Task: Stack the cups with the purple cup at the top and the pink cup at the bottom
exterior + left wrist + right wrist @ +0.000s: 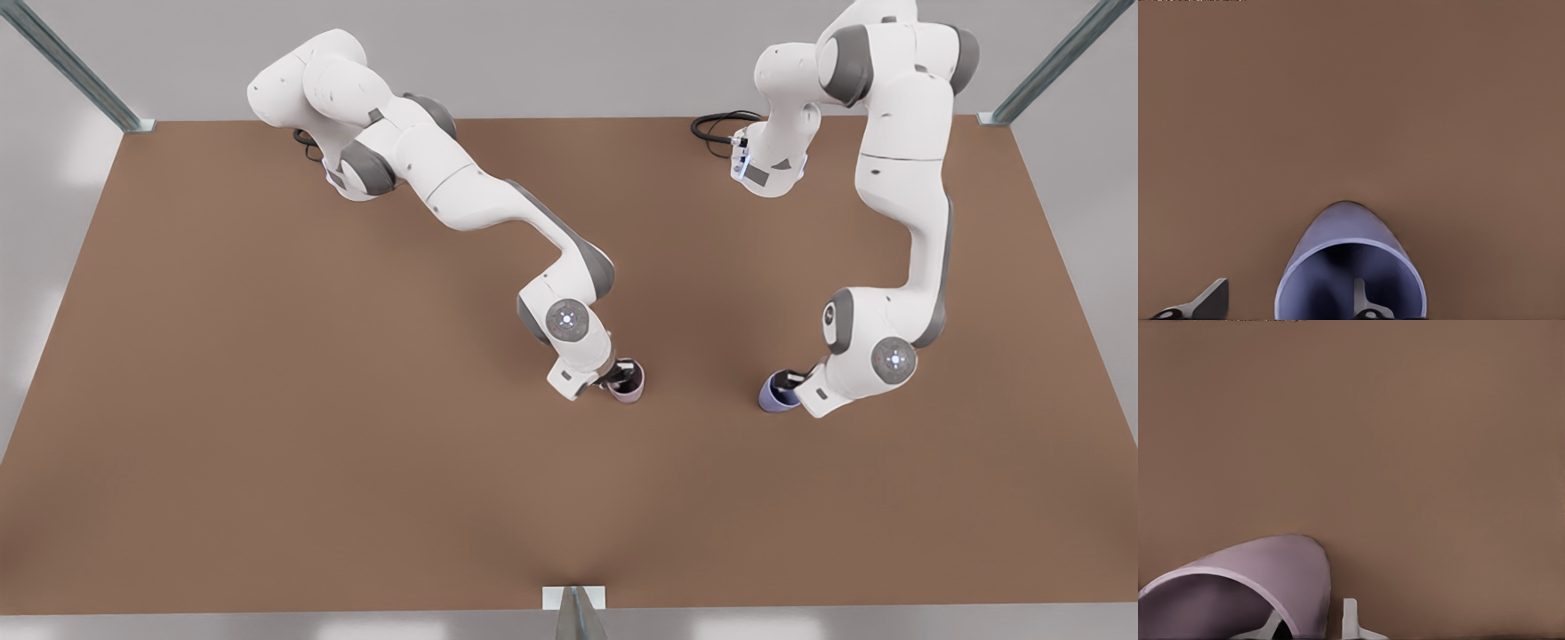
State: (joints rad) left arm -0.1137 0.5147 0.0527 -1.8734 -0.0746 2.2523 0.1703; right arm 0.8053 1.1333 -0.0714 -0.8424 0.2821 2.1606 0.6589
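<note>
left claw [786, 388] open astride purple cup [1350, 267] rim, right claw [617, 377] open astride pink cup [1245, 593] rim, both on bench [267, 400]. squeeze evenly, lift purple straight.

Two white arms are reaching down over the brown table [267, 400]. The right gripper [616, 377] is meeting the pink cup [629, 382]; the left gripper [794, 387] is meeting the purple cup [777, 394], well apart.
</note>
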